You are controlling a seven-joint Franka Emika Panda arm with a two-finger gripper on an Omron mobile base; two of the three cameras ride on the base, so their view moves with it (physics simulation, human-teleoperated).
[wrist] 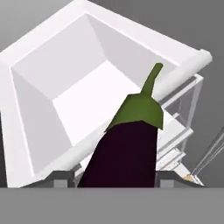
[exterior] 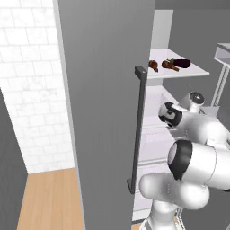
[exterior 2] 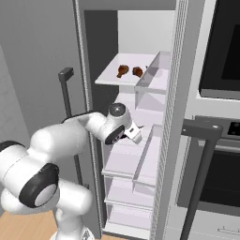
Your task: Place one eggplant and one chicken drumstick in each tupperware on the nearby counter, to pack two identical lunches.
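— Where's the arm [exterior 2: 70, 136] now?

— Reaching into the open fridge, past the tall grey door [exterior: 103, 112] with its dark bar handle [exterior: 139, 130]. From the right base camera, the wrist sits in front of the white shelves [exterior 2: 126, 159], about halfway up the fridge.

— And the gripper?

— The hand camera has it best. The gripper [wrist: 118, 175] is pinching an eggplant [wrist: 127, 148] — dark purple body between the two finger tips, green cap and stem pointing away from the hand. The finger tips are just visible on either side of it, hard against the skin.

— What's behind the eggplant?

— A white fridge bin [wrist: 65, 87], seen from above at a tilt, with clear shelf edges [wrist: 183, 131] off to one side.

— Any other food in there?

— Yes, on the upper shelf [exterior: 197, 72]. From the left base camera there's a second eggplant [exterior: 181, 63] lying on its side, a brown chicken drumstick [exterior: 170, 65] just beside it, and another drumstick [exterior: 153, 65] a little further left. The right base camera shows the two drumsticks [exterior 2: 123, 70] [exterior 2: 137, 71] near each other on that shelf.

— The containers and the counter?

— Can't tell from here. To the right of the fridge there's a built-in oven [exterior 2: 220, 154].
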